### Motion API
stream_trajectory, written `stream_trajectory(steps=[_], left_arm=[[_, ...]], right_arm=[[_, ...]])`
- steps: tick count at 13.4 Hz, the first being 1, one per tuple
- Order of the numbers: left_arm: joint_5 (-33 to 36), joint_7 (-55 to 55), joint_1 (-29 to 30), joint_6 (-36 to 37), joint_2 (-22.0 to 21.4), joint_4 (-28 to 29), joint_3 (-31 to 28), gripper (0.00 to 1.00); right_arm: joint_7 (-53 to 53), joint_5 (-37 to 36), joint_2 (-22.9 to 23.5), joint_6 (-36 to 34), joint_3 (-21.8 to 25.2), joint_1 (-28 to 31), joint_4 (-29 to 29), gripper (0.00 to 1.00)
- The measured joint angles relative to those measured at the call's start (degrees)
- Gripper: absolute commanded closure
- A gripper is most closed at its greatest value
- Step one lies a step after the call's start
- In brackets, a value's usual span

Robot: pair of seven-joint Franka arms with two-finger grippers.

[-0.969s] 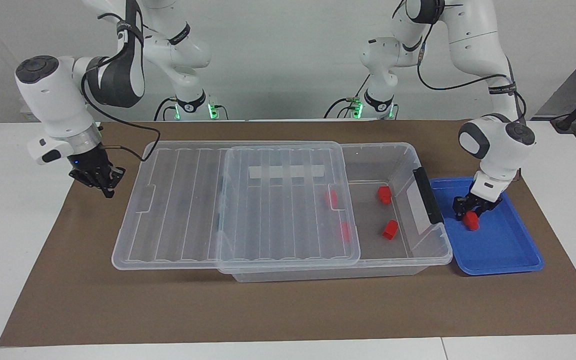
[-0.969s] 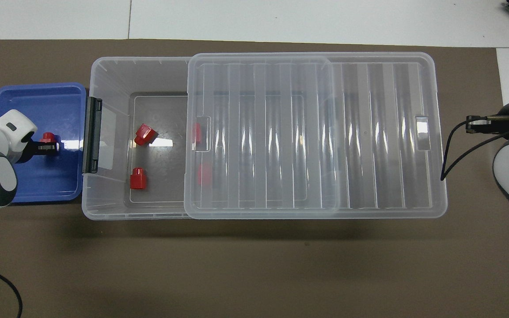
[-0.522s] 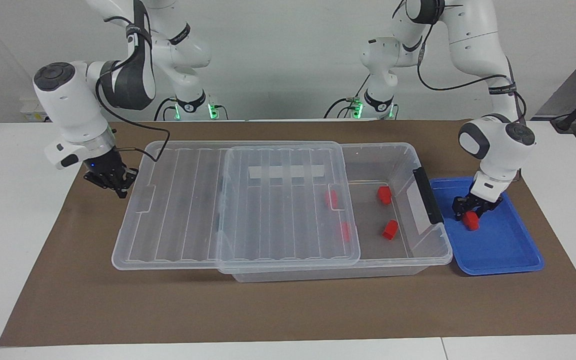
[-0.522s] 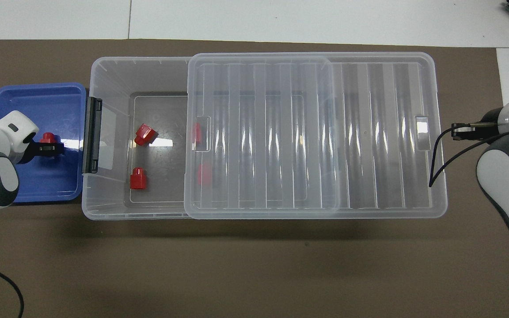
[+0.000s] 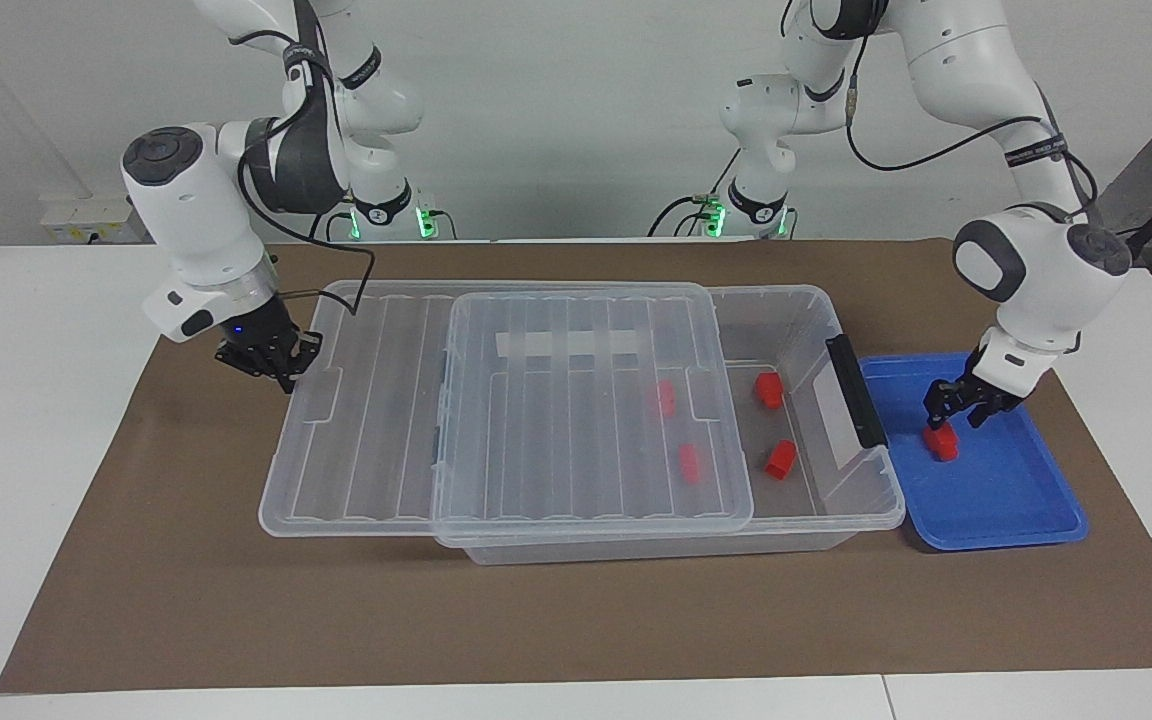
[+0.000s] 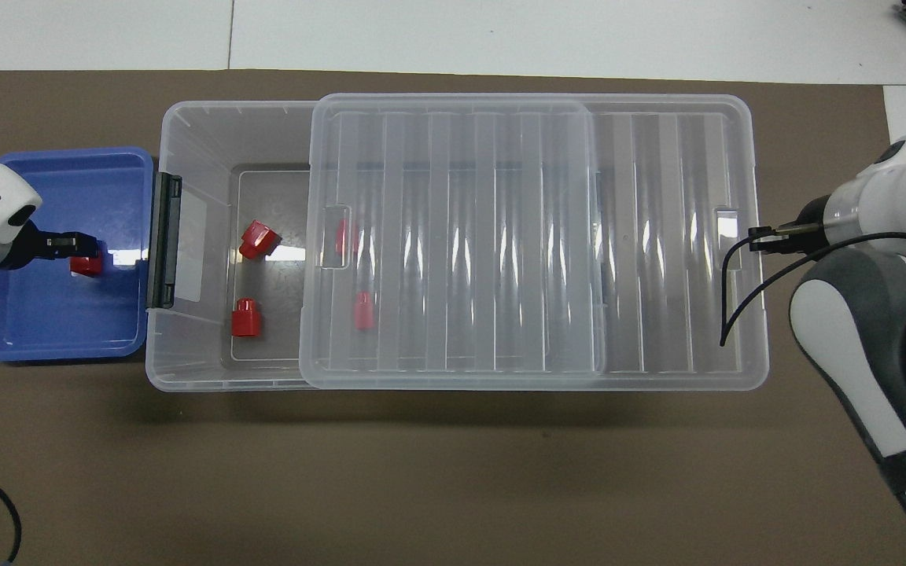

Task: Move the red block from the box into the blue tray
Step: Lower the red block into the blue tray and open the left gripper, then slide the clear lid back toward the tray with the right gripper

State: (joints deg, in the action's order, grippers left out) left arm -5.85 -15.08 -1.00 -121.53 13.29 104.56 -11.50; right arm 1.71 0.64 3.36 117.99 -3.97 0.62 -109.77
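Brown matting covers the desk. At the left arm's end, the red block (image 5: 941,442) is seen lying in the blue tray (image 5: 1026,500), released beneath the spread-fingered left gripper (image 5: 963,410). Beside it the box (image 5: 816,515) is partly lidded (image 5: 576,400). The right gripper (image 5: 281,372) is set against the lid's edge; its finger state cannot be told.

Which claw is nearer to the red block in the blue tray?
Left. The left claw is just above the red block in the blue tray. The right claw is at the lid end of the box.
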Motion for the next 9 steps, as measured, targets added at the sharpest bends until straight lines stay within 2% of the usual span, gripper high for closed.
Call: stream_trajectory(steps=[3, 5, 7, 9], left_arm=[[-0.03, 0.02, -0.03, 5.01, -0.49, -3.53, 0.26, 0.29], [-0.10, 1.38, -0.69, 8.87, -0.68, -5.99, 0.78, 0.00], [-0.10, 2.83, -2.22, 13.40, -1.29, -8.95, 0.95, 0.00], [-0.10, 3.45, -3.26, 16.88, -3.66, -11.55, 0.98, 0.00]], right_arm=[[0.00, 0.11, -0.04, -0.05, 0.00, -2.00, -0.15, 1.00], [0.00, 0.15, -0.12, -0.05, -0.01, -3.59, -0.20, 1.00], [0.00, 0.15, -0.17, -0.05, -0.02, -5.05, -0.25, 1.00], [0.00, 0.16, -0.22, -0.05, -0.02, -6.12, -0.40, 1.00]])
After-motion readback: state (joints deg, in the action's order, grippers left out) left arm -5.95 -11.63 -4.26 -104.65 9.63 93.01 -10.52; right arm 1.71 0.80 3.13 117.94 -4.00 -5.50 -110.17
